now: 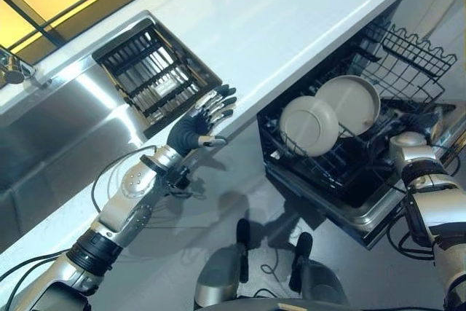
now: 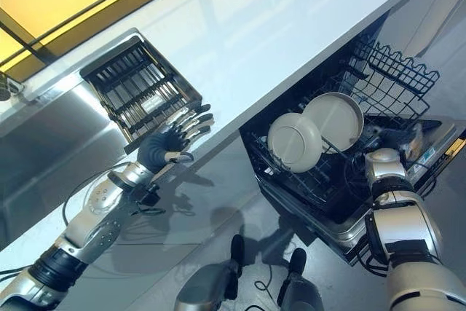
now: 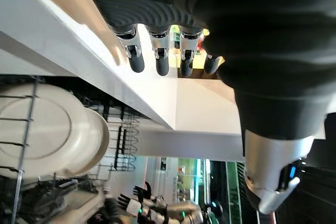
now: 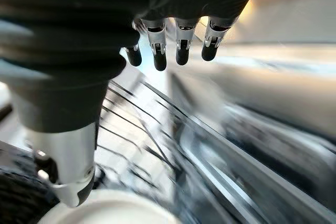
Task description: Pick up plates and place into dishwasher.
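Plates [image 1: 329, 114]: two, upright in dishwasher rack [image 1: 408, 52]; probably rigid, smooth, breakable; best gripped by rim.
Left hand [image 1: 198, 123]: fingers extended, empty, at counter [image 1: 291, 20] edge beside sink drying rack [image 1: 156, 74]; well apart from plates.
Right hand [image 4: 173, 45]: fingers straight, holding nothing, over dishwasher rack, near plates.

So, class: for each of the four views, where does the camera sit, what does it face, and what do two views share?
Left eye view: on the head, looking down at the counter, left hand open by the drying rack.
Right eye view: beside it, same scene; two plates in the dishwasher rack.
Left wrist view: along the left hand's fingers, counter edge, plates.
Right wrist view: along the right hand, open above rack wires.
Shared: plates.
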